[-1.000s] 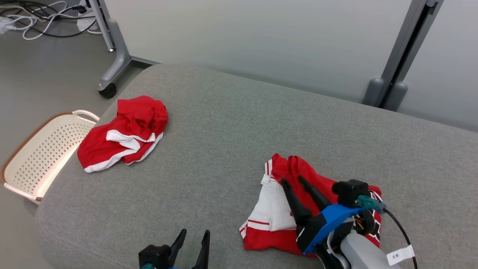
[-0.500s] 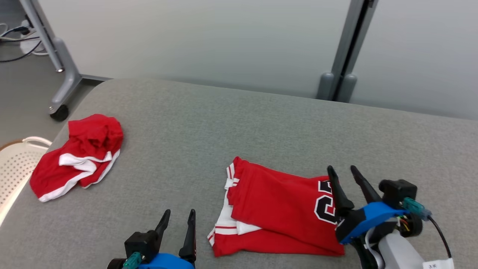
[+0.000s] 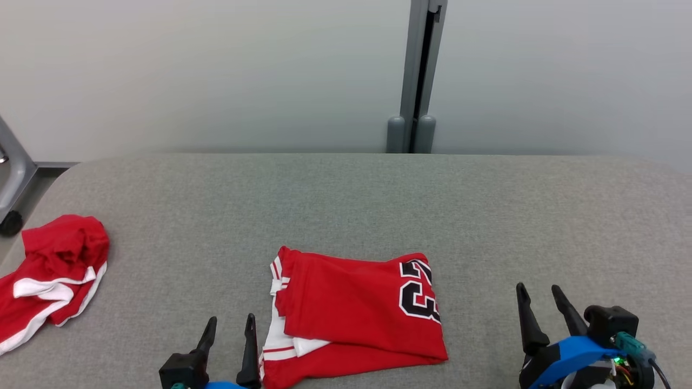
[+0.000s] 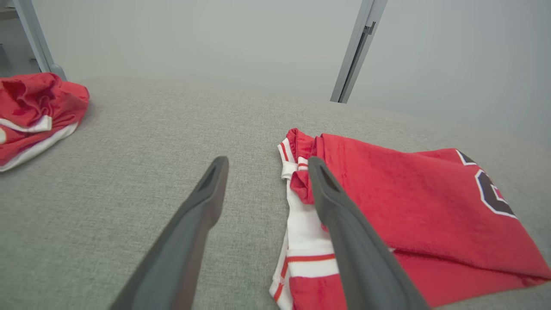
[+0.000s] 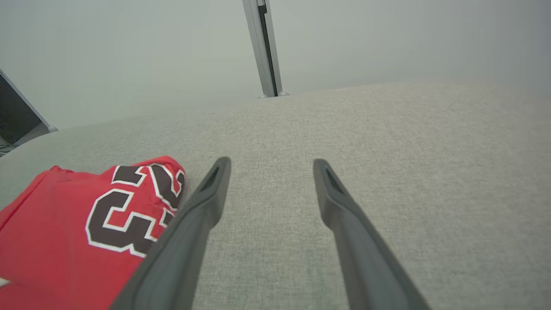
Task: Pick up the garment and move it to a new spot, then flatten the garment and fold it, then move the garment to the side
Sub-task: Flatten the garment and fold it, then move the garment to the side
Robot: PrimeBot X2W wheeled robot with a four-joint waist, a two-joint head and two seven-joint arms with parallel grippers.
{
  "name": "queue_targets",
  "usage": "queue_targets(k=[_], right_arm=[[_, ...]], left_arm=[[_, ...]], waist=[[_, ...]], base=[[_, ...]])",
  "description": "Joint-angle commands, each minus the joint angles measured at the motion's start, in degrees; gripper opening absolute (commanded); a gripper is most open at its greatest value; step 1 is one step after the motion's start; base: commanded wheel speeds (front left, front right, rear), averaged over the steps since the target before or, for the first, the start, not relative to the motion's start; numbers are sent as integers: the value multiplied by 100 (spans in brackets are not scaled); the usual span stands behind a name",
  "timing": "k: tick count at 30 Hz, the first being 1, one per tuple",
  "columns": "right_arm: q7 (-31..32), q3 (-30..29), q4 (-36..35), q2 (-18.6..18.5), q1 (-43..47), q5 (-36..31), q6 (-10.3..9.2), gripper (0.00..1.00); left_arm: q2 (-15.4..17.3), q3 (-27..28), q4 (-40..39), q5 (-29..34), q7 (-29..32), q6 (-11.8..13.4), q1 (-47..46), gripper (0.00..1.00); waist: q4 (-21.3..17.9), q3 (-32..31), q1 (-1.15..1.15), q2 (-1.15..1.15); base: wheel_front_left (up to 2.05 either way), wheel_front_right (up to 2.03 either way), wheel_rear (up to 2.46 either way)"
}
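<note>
A folded red jersey point(image 3: 354, 310) with white trim and a black number lies flat on the grey cushioned surface point(image 3: 346, 205), low in the middle of the head view. My left gripper point(image 3: 230, 324) stands open just left of the jersey's white-trimmed edge, holding nothing. My right gripper point(image 3: 538, 294) is open too, well to the right of the jersey and apart from it. The left wrist view shows the jersey point(image 4: 404, 202) beside the right finger point(image 4: 344, 241). In the right wrist view the number patch point(image 5: 133, 206) sits left of the empty fingers point(image 5: 202, 215).
A second red and white garment point(image 3: 51, 275) lies crumpled at the surface's left edge, shown also as a red bundle point(image 4: 34, 107) in the left wrist view. A grey post point(image 3: 416, 75) stands against the pale wall behind. A caster wheel point(image 3: 11, 222) sits at the far left.
The head camera has swung right, shifting the whole scene left; the basket has left the frame. My right gripper has come off the jersey and now stands clear to its right.
</note>
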Motion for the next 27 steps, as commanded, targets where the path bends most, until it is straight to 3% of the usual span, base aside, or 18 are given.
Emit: queue_targets(k=[1, 14, 22, 27], right_arm=[[-1, 25, 23, -13, 138, 25, 2, 100], [-1, 293, 61, -13, 204, 196, 3, 100], [-1, 989, 675, -10, -316, 787, 3, 100], [-1, 1128, 1064, -19, -661, 831, 2, 100]], left_arm=[[-2, 29, -25, 48, -15, 38, 97, 100], [-1, 116, -57, 116, -15, 39, 183, 100], [2, -151, 22, 31, -15, 23, 97, 100], [-1, -220, 67, 105, -15, -5, 21, 100]], waist=[[-100, -78, 0, 0], [-166, -68, 0, 0], [372, 125, 0, 0], [762, 265, 0, 0]], base=[[0, 0, 0], [0, 0, 0], [0, 0, 0], [0, 0, 0]])
